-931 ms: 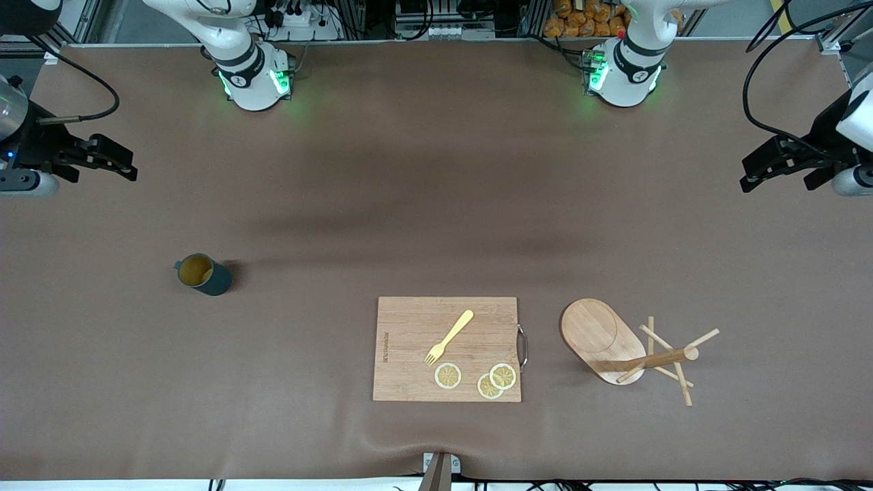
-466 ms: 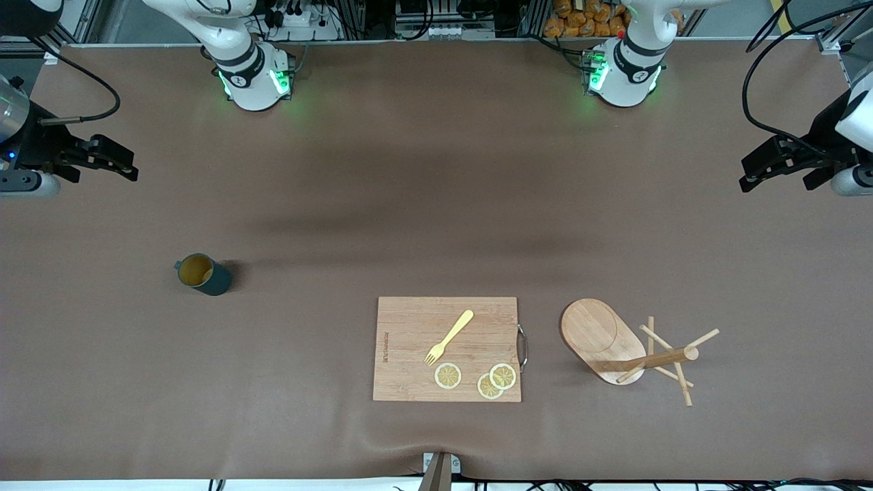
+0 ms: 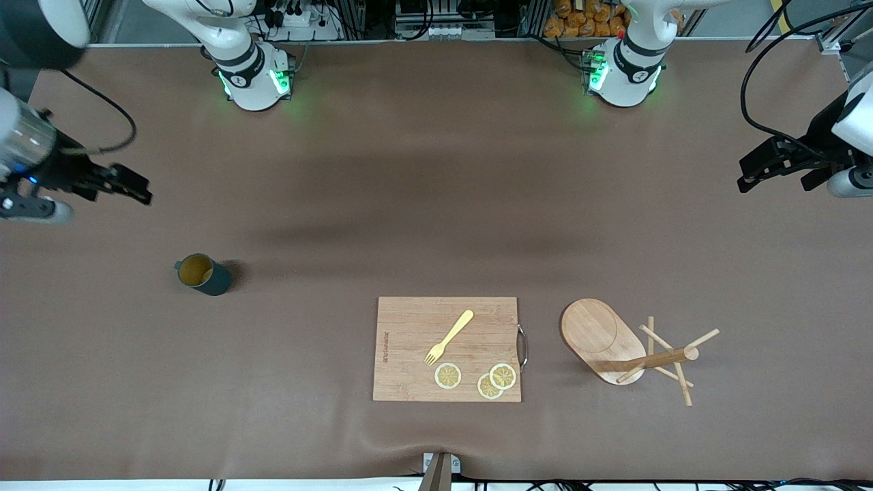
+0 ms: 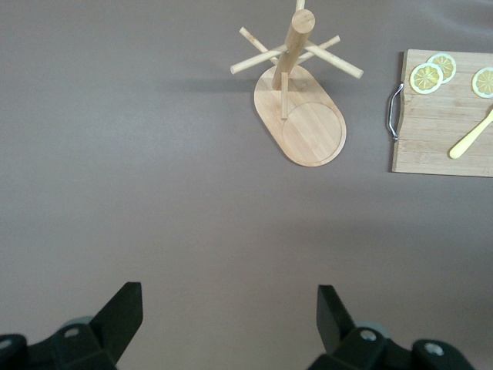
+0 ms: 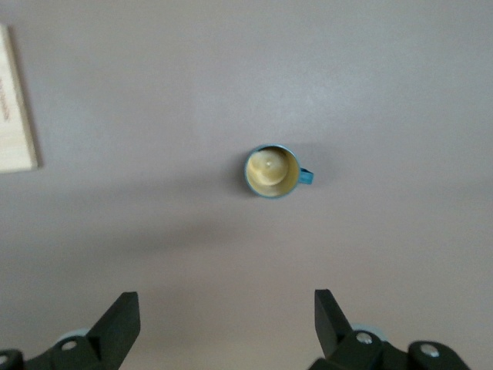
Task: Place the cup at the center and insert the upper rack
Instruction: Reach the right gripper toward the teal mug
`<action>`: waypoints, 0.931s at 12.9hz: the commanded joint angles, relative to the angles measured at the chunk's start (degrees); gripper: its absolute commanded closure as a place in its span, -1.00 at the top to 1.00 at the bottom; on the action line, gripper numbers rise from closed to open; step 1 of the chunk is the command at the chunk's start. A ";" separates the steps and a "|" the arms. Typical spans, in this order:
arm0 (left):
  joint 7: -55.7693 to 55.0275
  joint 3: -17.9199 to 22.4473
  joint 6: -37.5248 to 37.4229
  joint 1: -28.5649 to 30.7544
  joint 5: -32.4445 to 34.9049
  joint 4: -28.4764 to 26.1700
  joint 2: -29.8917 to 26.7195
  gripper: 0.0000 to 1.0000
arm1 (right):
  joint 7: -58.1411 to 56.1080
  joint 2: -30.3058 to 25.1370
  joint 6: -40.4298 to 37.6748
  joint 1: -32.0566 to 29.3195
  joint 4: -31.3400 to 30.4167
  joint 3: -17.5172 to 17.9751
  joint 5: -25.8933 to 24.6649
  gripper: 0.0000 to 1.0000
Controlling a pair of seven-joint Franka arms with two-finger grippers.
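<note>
The cup (image 3: 203, 274), a dark teal mug with a tan inside, stands upright toward the right arm's end of the table; in the right wrist view the cup (image 5: 271, 171) shows its handle. My right gripper (image 3: 138, 191) hangs open and empty above bare table near that end, apart from the cup; the right gripper (image 5: 223, 302) holds nothing. The upper rack (image 3: 603, 339), a wooden mug tree on an oval base, stands toward the left arm's end. My left gripper (image 3: 748, 176) hovers open at that end, well away from the upper rack (image 4: 310, 122); the left gripper (image 4: 229, 299) is empty.
A rectangular wooden cutting board (image 3: 409, 354) lies beside the rack, near the front edge at mid-table, with a yellow fork (image 3: 450, 336) and three lemon slices (image 3: 448, 376) on it. Brown mat (image 3: 423, 204) covers the table. Both arm bases stand along the table edge farthest from the front camera.
The right arm has swung so its gripper sits lower in the front view, closer to the cup. The left gripper has barely shifted. Cup and rack have not moved.
</note>
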 commanded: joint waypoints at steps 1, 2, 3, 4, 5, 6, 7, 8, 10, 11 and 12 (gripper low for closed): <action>-0.35 -0.52 -0.37 -0.08 -1.23 0.65 0.04 1.00 | 8.88 3.54 3.85 1.94 -2.84 -0.02 -0.97 1.00; -0.35 -0.52 -0.19 0.00 -1.50 0.66 0.22 1.00 | 10.29 5.39 4.90 1.94 -2.84 -0.02 -0.88 1.00; -0.35 -0.52 -0.19 0.09 -1.50 0.66 0.22 1.00 | 11.27 7.41 6.57 1.85 -2.84 -0.02 -0.70 1.00; -0.26 -0.52 -0.19 0.18 -1.41 0.66 0.22 1.00 | 11.88 9.86 8.15 1.68 -2.84 -0.02 -0.70 1.00; -0.35 -0.52 -0.19 0.18 -1.41 0.57 0.22 1.00 | 11.98 12.50 9.47 1.50 -2.92 -0.11 -0.70 1.00; -0.35 -0.52 -0.19 0.27 -1.41 0.48 0.22 1.00 | 11.98 14.79 11.40 1.24 -2.92 -0.28 -0.70 1.00; -0.35 -0.52 -0.19 0.36 -1.41 0.48 0.22 1.00 | 11.98 16.55 13.50 1.06 -3.01 -0.37 -0.70 1.00; -0.35 -0.52 -0.19 0.36 -1.50 0.57 0.22 1.00 | 11.89 18.22 15.00 0.80 -3.10 -0.46 -0.70 1.00; -0.43 -0.52 -0.19 0.09 -1.50 0.48 0.31 1.00 | 11.80 20.69 17.91 0.36 -3.10 -0.72 -0.88 1.00; -0.43 -0.52 -0.19 0.01 -1.50 0.48 0.31 1.00 | 11.72 21.74 19.05 0.01 -3.10 -0.64 -0.96 1.00; -0.35 -0.52 -0.19 -0.08 -1.41 0.65 0.22 1.00 | 11.71 22.62 19.85 -0.17 -3.10 -0.72 -1.05 1.00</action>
